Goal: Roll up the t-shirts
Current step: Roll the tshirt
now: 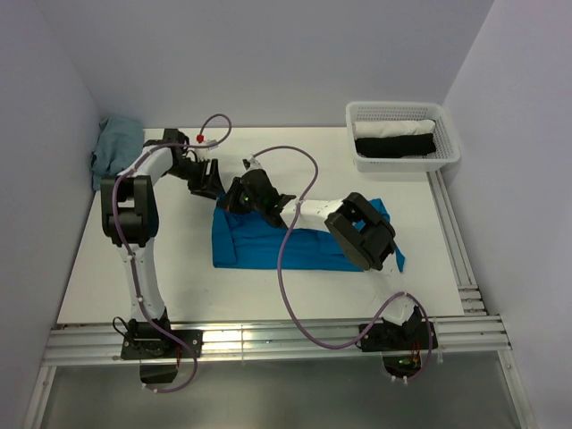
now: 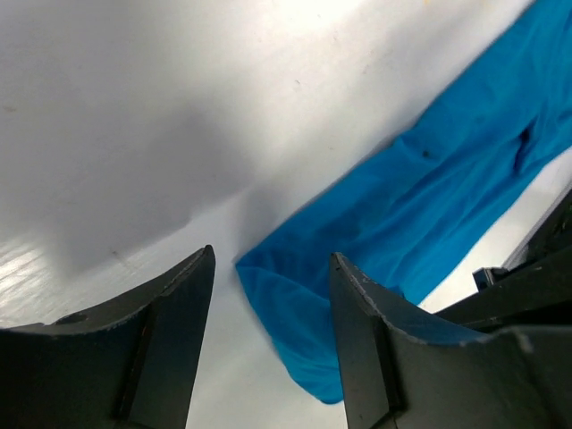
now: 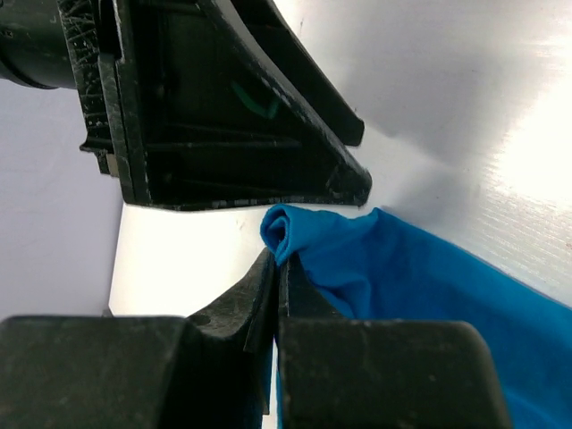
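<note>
Top view: a bright turquoise-blue soft fabric tee lies folded into a long strip in the middle of the white table, running left to right. The right arm reaches across it, with the right gripper at the strip's far-left corner. The left gripper is just beside it, a bit further left. A white plastic mesh basket sits far right, holding white and black rolled fabric. A crumpled grey-teal cloth sits in the far-left corner, well apart from the tee.

Left wrist view: the left gripper's jaws are apart with nothing between them. The tee's corner lies on the table under the gap, and contact is not evident.

Right wrist view: the right gripper's jaws are together, clamped on the tee's edge. A small curl of fabric shows right at the tips. The left gripper is just beyond.

Handling: the tee looks light, limp and floppy, and it won't hold a shape. The stacked layers may slide apart. It is best pinched at the two corners of the short left end, through all layers. A one-corner grip would likely start the roll skewed.
</note>
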`<state>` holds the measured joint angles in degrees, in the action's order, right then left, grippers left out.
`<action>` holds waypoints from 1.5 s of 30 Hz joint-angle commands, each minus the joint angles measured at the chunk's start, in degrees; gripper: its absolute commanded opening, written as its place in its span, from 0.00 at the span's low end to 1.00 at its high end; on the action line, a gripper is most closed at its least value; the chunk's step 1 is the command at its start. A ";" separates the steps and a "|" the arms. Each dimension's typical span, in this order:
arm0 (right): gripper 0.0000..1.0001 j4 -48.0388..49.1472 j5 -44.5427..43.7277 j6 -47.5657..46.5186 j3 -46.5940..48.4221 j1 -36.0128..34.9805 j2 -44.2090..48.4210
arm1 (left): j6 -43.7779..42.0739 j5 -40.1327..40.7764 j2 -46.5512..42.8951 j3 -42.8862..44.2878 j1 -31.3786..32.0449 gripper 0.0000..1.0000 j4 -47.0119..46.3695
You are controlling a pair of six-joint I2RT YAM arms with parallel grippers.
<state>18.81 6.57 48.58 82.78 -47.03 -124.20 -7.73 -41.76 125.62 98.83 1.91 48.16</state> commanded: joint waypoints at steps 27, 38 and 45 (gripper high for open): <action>0.00 -5.53 -9.90 0.47 -3.69 -0.35 1.95 | -6.08 7.74 1.30 5.16 1.60 0.00 7.74; 0.00 -9.93 -10.70 -2.17 4.14 0.71 -2.18 | -7.12 4.94 -6.35 -3.11 0.64 0.44 3.60; 0.16 -10.98 -11.23 -1.38 2.74 0.71 -0.96 | -12.66 -0.34 -9.79 -10.75 -0.59 0.54 6.33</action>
<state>8.43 -2.61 47.55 85.17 -46.70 -125.54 -16.71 -38.26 118.34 90.43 1.58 53.36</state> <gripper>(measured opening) 0.129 0.540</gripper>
